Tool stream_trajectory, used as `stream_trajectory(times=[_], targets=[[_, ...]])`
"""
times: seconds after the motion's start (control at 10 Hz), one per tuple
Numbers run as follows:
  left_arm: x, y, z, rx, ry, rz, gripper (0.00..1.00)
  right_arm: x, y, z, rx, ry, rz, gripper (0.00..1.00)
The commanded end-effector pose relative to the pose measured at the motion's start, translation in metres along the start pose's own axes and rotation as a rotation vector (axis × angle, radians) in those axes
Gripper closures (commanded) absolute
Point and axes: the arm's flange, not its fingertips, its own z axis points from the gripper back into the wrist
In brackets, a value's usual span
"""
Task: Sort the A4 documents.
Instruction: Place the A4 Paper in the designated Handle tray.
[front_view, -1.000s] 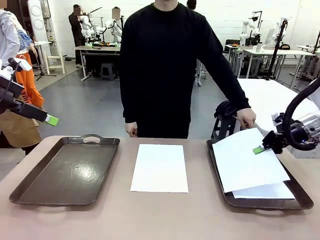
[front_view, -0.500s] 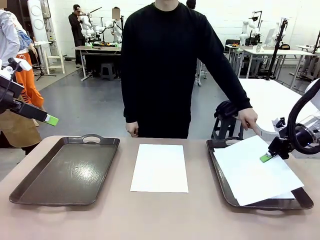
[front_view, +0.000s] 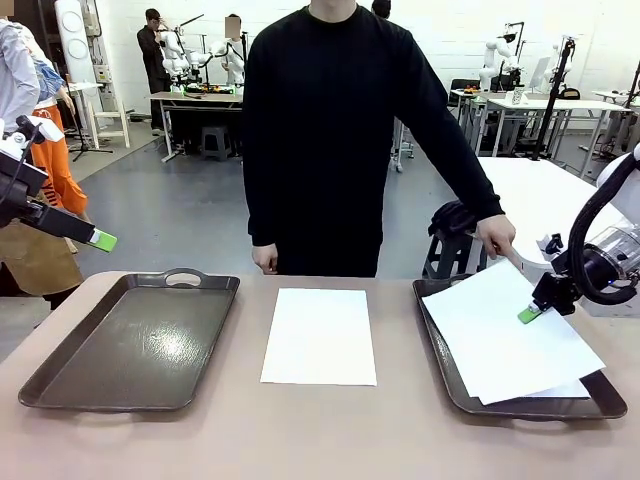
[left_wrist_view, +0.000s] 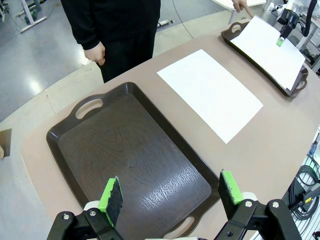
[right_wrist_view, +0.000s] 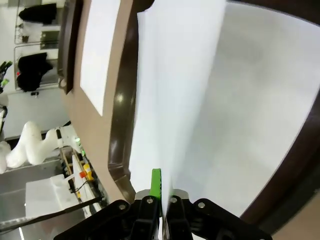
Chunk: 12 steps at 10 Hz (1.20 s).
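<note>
The top A4 sheet (front_view: 505, 340) lay skewed over the right tray (front_view: 437, 350), near the tabletop's (front_view: 320, 430) right edge. The right arm's jaws were shut on the sheet's right edge and lifted that side slightly. The sheet's far corner reached past the tray's far rim to the fingertip of the person's hand (front_view: 493, 236); I could not tell whether they touched. Its near right corner reached the tray's right rim. A second sheet (front_view: 570, 390) lay flat beneath, showing as a sliver at the tray's near right corner.

A third sheet (front_view: 319, 335) lay flat in the middle of the tabletop, squared to its edges, with a bare strip on each side before the trays. The left tray (front_view: 130, 340) held nothing. A wide bare band ran along the tabletop's near edge. The left arm's jaws stood wide apart and empty, high above the left tray.
</note>
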Motion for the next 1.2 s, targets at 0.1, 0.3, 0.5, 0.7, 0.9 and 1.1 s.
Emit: stream_trajectory(times=[0.1, 0.3, 0.5, 0.7, 0.9, 1.1], targets=[[-0.001, 0.002, -0.001, -0.011, -0.008, 0.001, 0.0, -0.012, -0.003, -0.009, -0.067, -0.048, -0.059, 0.99], [-0.001, 0.002, -0.001, -0.011, -0.008, 0.001, 0.0, -0.015, -0.004, -0.011, -0.066, -0.047, -0.062, 0.99], [-0.001, 0.002, -0.001, -0.011, -0.008, 0.001, 0.0, -0.015, -0.003, -0.013, -0.084, -0.066, -0.07, 0.99], [-0.001, 0.002, -0.001, -0.011, -0.008, 0.001, 0.0, -0.015, -0.001, -0.013, -0.099, -0.073, -0.077, 0.99], [-0.001, 0.002, -0.001, -0.011, -0.008, 0.001, 0.0, -0.014, 0.005, -0.01, -0.117, -0.075, -0.065, 0.82], [-0.001, 0.002, -0.001, -0.011, -0.008, 0.001, 0.0, -0.015, 0.012, -0.009, -0.141, -0.072, -0.054, 0.64]])
